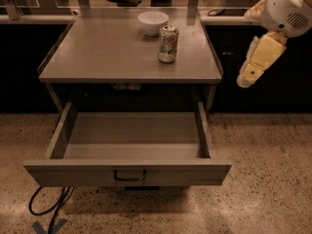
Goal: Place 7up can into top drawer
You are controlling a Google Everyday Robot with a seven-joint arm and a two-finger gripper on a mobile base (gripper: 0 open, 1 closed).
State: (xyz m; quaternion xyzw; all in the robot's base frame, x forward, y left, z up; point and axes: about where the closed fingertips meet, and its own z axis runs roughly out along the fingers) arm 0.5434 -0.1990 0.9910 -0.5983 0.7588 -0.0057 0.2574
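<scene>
Hanging in the air beyond the right edge of the counter, the end effector points down and to the left. It is fully open. The 7up can stands upright on the counter, well apart from it and just in front of a white bowl. Below, the top drawer is pulled open.
</scene>
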